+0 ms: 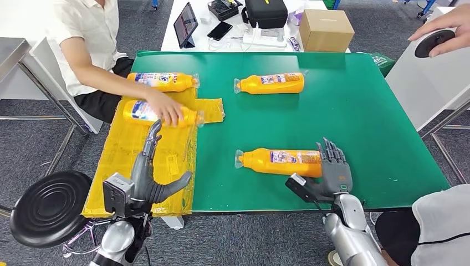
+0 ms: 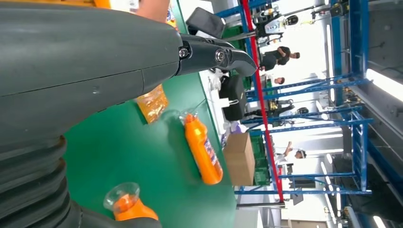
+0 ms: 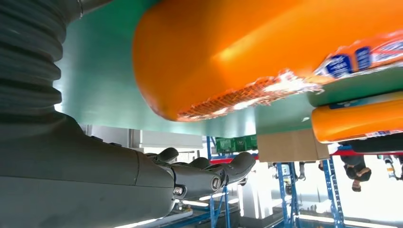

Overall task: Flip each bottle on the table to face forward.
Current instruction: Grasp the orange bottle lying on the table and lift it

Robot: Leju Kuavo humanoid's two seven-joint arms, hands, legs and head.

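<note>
Several orange bottles lie on their sides on the green table [image 1: 360,111]. The nearest bottle [image 1: 280,162] [image 3: 266,52] lies close to the front edge, cap pointing left. My right hand [image 1: 334,166] [image 3: 190,175] is open at its base end with fingers raised; I cannot tell whether it touches the bottle. A second bottle [image 1: 270,83] [image 2: 203,149] lies at the middle back. Two more lie at the left: one [image 1: 161,81] at the back and one [image 1: 141,112] under a person's hand [image 1: 166,108]. My left hand [image 1: 149,172] [image 2: 211,54] hangs open over the yellow cardboard [image 1: 127,160].
A seated person at the left reaches onto the table. A black stool [image 1: 50,205] stands at the front left. Behind the table are a tablet [image 1: 185,25], a black bag [image 1: 266,12] and a cardboard box [image 1: 325,29]. Another person's hand holds a black disc [image 1: 435,41] at the far right.
</note>
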